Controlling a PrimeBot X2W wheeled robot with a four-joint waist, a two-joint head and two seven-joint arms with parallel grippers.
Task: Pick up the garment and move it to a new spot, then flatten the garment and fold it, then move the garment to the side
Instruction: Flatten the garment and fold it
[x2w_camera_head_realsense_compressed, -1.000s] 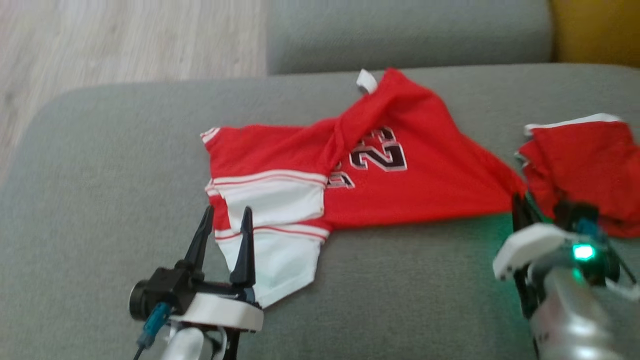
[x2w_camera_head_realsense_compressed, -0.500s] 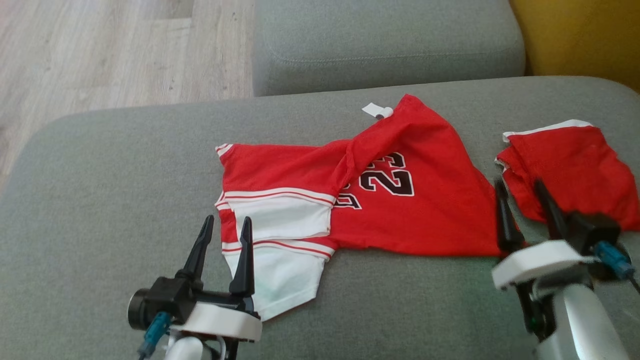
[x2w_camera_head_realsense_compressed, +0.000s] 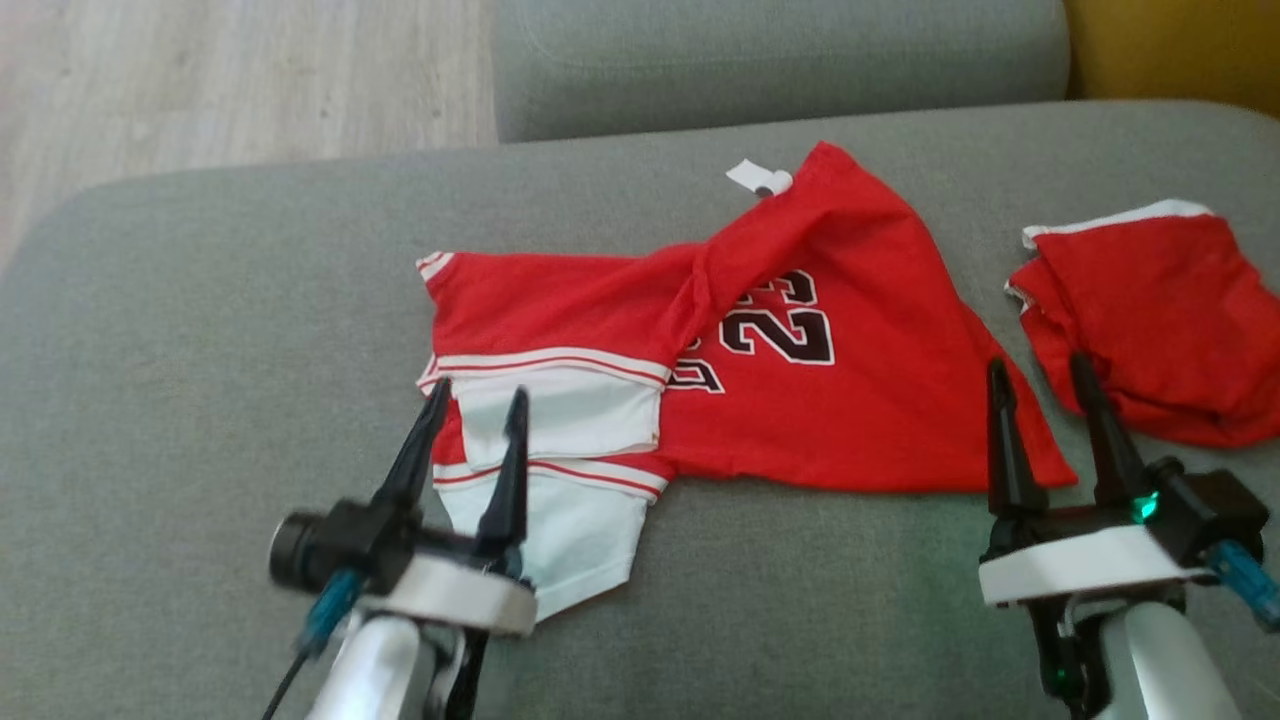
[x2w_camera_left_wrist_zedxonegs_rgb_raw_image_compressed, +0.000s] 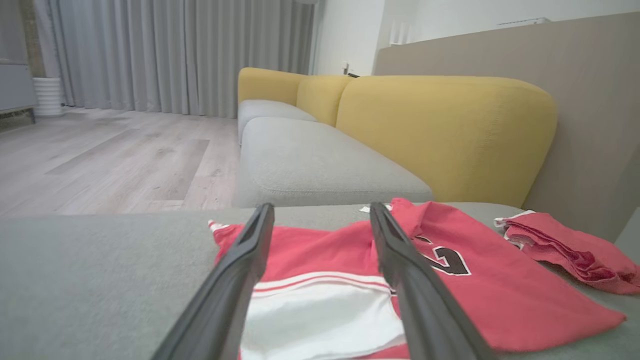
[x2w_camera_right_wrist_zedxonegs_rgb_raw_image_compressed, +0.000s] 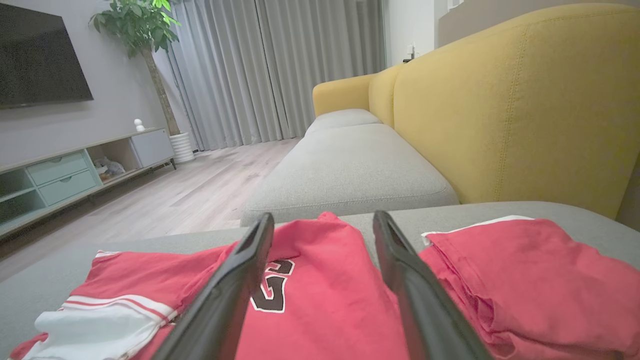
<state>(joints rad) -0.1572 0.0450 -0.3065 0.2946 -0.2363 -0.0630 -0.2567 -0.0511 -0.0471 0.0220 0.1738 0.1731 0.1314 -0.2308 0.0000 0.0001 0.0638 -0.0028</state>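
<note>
The garment (x2w_camera_head_realsense_compressed: 800, 400) is a red jersey with white striped panels and a black "23". It lies spread but creased on the grey sofa cushion (x2w_camera_head_realsense_compressed: 200, 330), with a fold across its middle. My left gripper (x2w_camera_head_realsense_compressed: 478, 392) is open over the white panels at the garment's left end, nothing between its fingers. My right gripper (x2w_camera_head_realsense_compressed: 1037, 362) is open at the garment's lower right corner, holding nothing. The left wrist view looks along the left gripper (x2w_camera_left_wrist_zedxonegs_rgb_raw_image_compressed: 321, 207) over the garment (x2w_camera_left_wrist_zedxonegs_rgb_raw_image_compressed: 310, 250). The right wrist view has the right gripper (x2w_camera_right_wrist_zedxonegs_rgb_raw_image_compressed: 323, 216) above the numbered part of the garment (x2w_camera_right_wrist_zedxonegs_rgb_raw_image_compressed: 320, 300).
A second red cloth (x2w_camera_head_realsense_compressed: 1150, 310), bunched with a white edge, lies on the cushion right of the garment, close to my right gripper. Another grey cushion (x2w_camera_head_realsense_compressed: 780, 50) and a yellow backrest (x2w_camera_head_realsense_compressed: 1180, 50) stand beyond. Wooden floor (x2w_camera_head_realsense_compressed: 200, 80) lies past the cushion's left edge.
My right gripper has opened, let go of the garment's right corner and risen with its fingers pointing forward. The left gripper has edged forward over the white panels. The camera has shifted.
</note>
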